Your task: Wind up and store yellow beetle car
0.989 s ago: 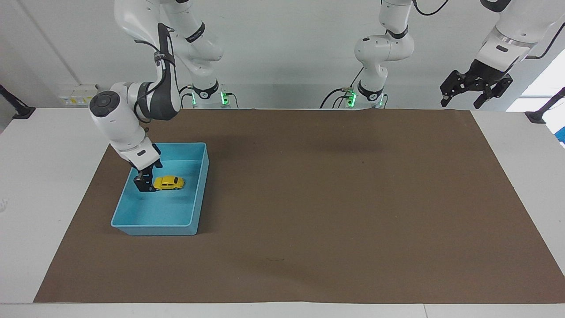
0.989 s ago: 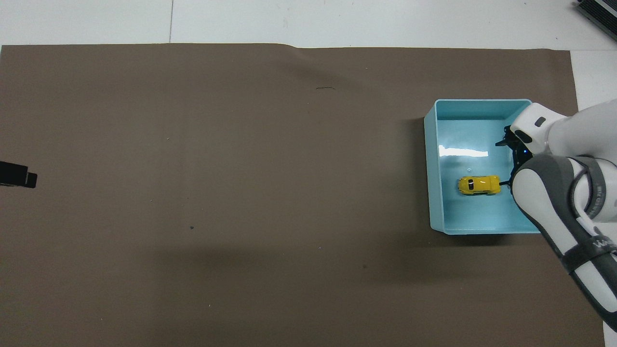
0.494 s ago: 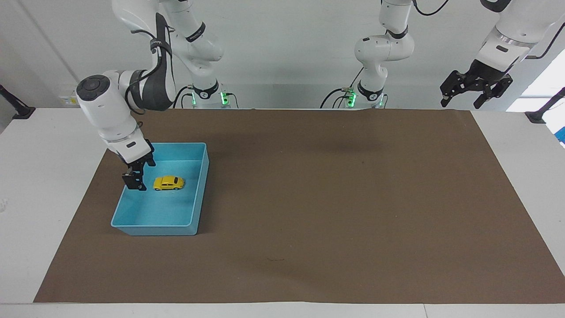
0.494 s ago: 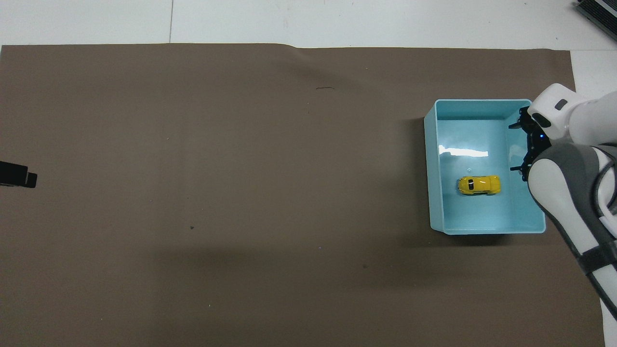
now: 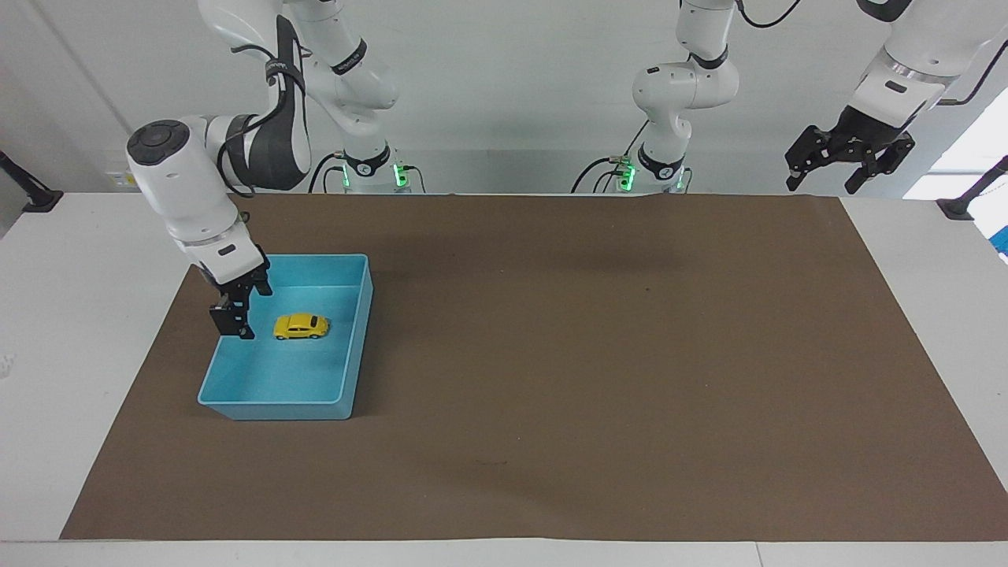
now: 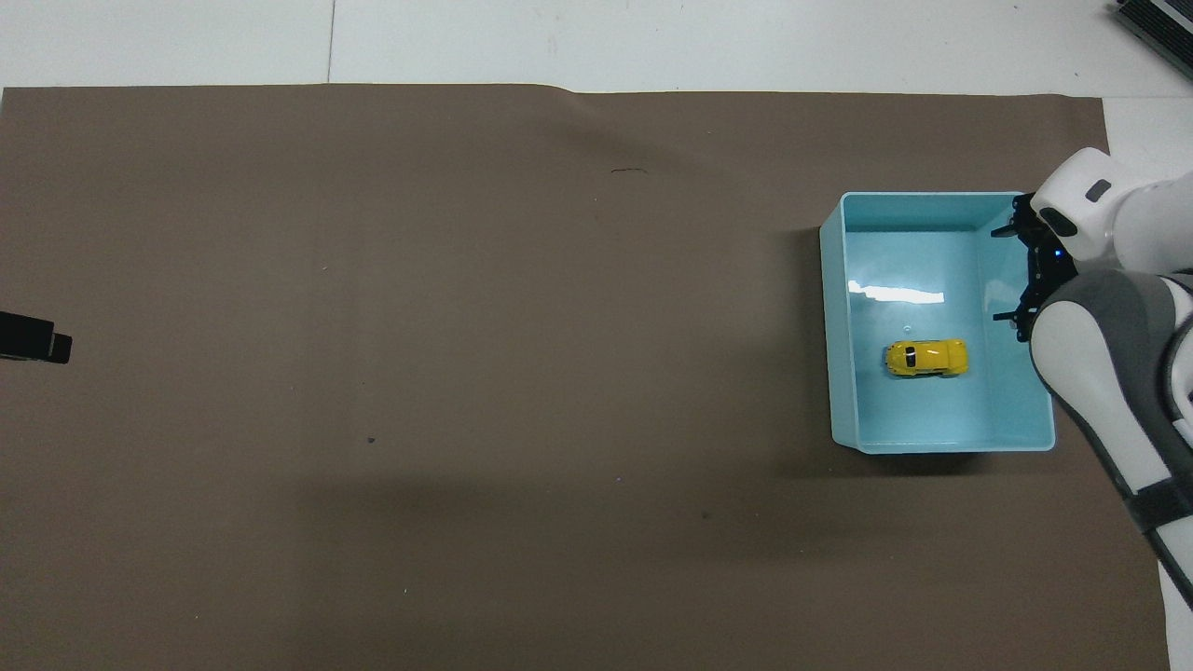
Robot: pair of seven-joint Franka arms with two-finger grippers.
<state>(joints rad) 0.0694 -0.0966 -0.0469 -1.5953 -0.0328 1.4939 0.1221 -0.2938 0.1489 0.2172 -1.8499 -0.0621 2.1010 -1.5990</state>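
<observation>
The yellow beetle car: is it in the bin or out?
In. The yellow beetle car sits on its wheels on the blue bin's floor, with nothing holding it.

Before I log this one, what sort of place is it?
Most likely a robot lab workbench: two white arms mounted at one edge of a white table, a plain brown mat over it, and only a blue bin holding a yellow beetle car.
</observation>
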